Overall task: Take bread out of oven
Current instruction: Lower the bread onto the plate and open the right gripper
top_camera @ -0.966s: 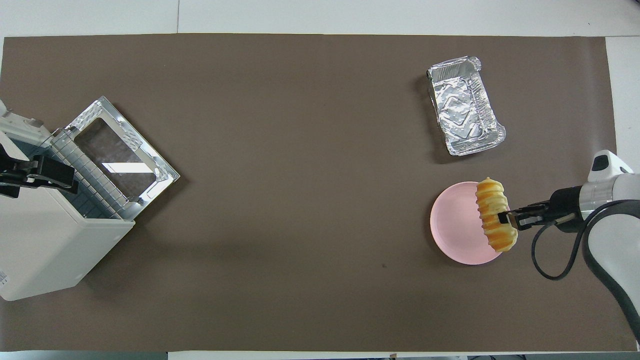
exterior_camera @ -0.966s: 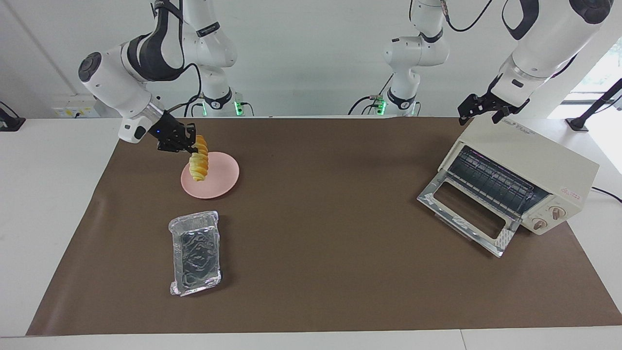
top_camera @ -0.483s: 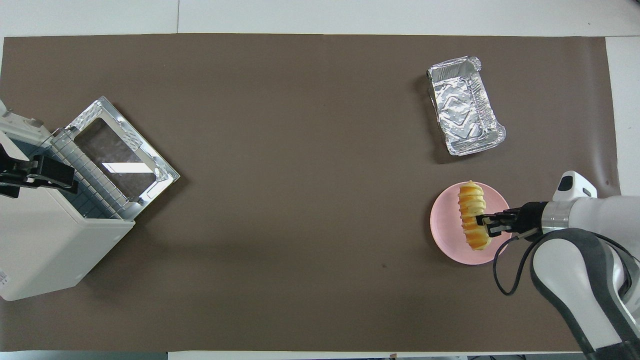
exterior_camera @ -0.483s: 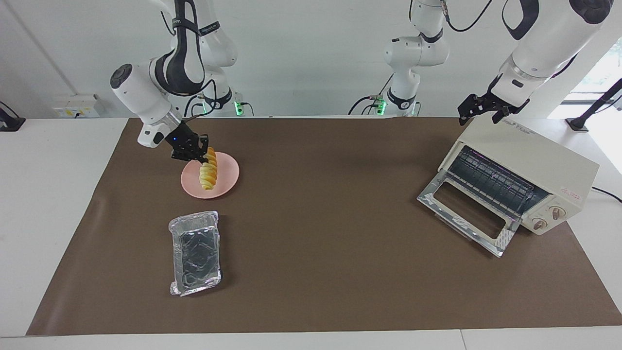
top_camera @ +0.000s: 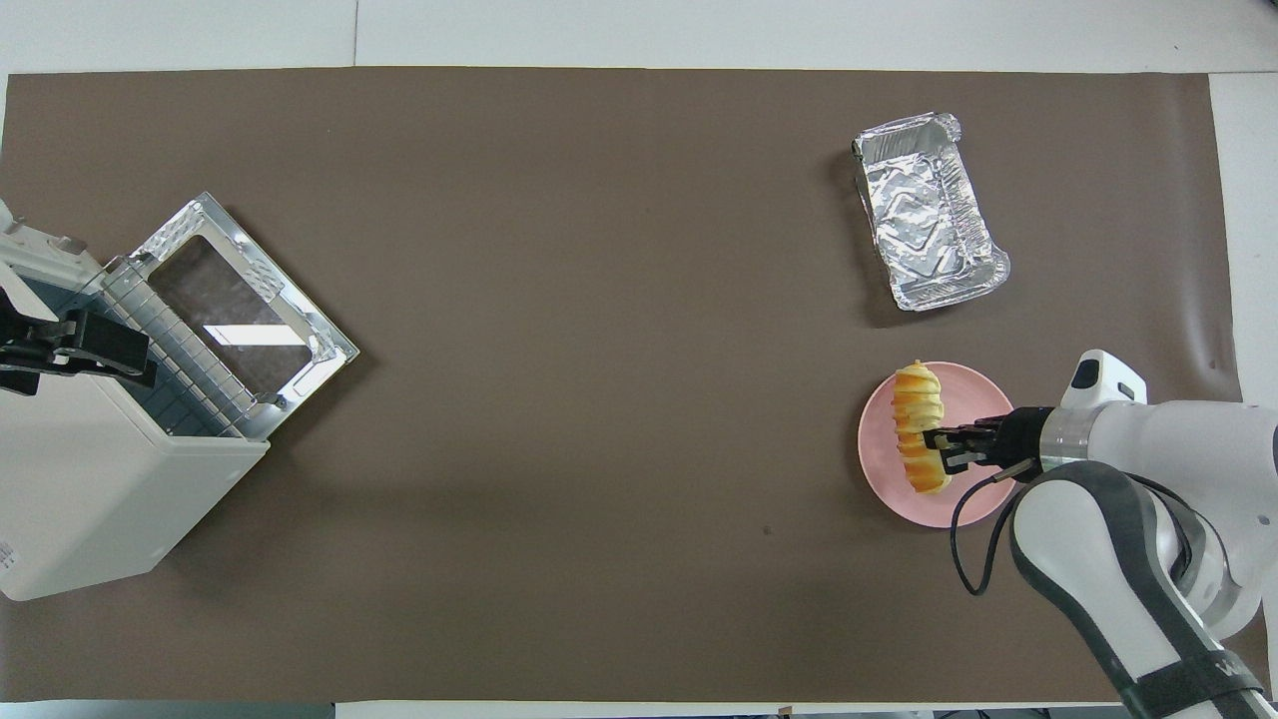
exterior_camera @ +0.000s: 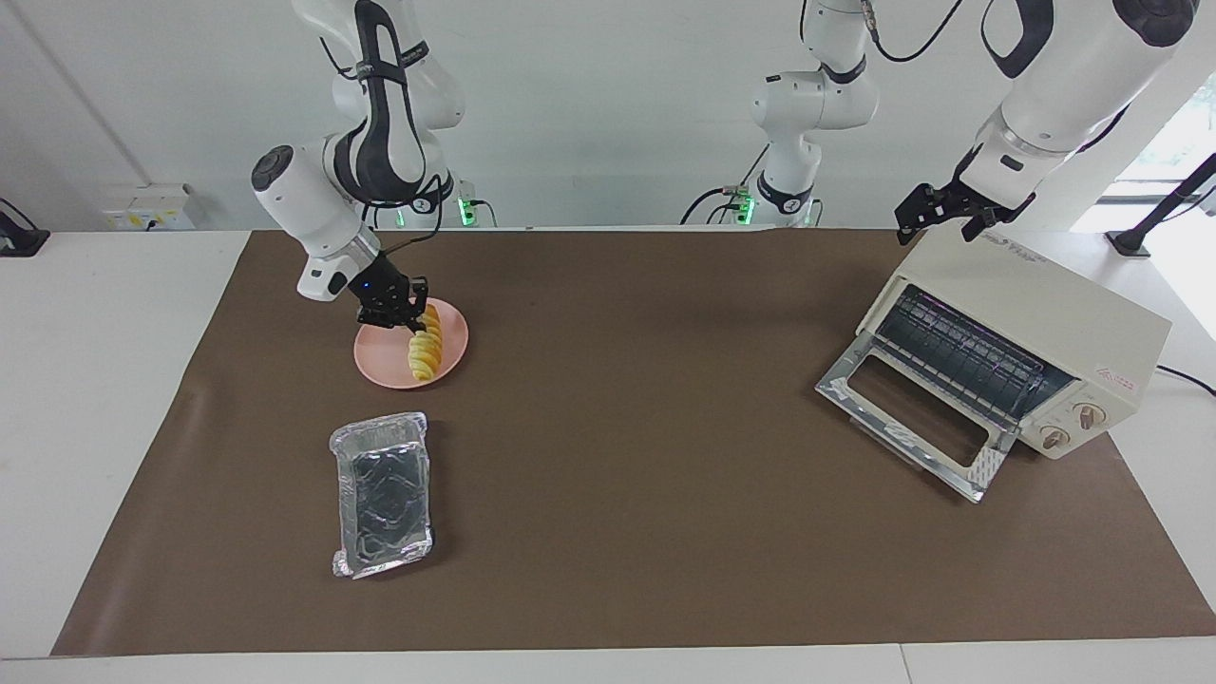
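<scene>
Over pink plate (exterior_camera: 380,356): right claw (exterior_camera: 410,321) clamps bread (exterior_camera: 424,352) (overhead hides height); left claw open, empty.

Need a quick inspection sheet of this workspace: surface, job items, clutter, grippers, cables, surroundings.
Surface: brown mat on a white table.
Job's things: bread on the pink plate; oven at the left arm's end, door down, rack bare.
Clutter: foil tray, farther from the robots than the plate.
Grippers: right gripper shut on the bread; left gripper waits over the oven's top.
Cables: black cable loops along the right arm; one runs from the oven.
Surroundings: white wall, wall socket.
</scene>
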`<state>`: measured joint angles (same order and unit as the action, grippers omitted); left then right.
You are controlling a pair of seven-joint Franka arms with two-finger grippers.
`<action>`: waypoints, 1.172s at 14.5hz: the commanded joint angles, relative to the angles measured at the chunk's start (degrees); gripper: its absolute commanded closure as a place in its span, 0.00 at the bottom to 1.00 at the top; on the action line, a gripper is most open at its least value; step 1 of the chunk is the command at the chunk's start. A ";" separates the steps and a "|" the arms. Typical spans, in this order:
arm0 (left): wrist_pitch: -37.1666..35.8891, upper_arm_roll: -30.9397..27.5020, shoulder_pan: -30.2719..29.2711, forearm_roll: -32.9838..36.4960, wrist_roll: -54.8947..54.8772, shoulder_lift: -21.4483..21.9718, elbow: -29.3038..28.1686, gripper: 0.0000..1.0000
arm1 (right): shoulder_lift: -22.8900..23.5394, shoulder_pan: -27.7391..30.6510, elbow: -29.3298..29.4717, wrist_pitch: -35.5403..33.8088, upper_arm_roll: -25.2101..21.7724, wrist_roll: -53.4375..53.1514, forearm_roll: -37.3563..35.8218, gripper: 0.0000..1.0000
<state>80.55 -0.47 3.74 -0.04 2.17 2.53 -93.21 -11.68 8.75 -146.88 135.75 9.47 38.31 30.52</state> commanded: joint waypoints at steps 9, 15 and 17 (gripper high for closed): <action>0.67 0.56 -0.84 -0.84 0.02 0.81 -0.48 0.00 | -0.10 0.65 2.65 -0.57 0.11 1.77 0.51 0.00; 0.67 0.56 -0.93 -0.84 0.02 0.81 -0.48 0.00 | -0.01 1.35 15.19 -14.26 0.11 -8.40 -15.99 0.00; 0.67 0.56 -0.84 -0.84 0.02 0.81 -0.48 0.00 | 0.07 1.35 22.04 -21.37 0.11 -11.49 -19.52 0.00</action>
<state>80.55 -0.47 3.74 -0.04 2.17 2.53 -93.21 -11.89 9.42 -131.65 121.21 9.27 30.26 14.52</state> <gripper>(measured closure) 0.000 0.000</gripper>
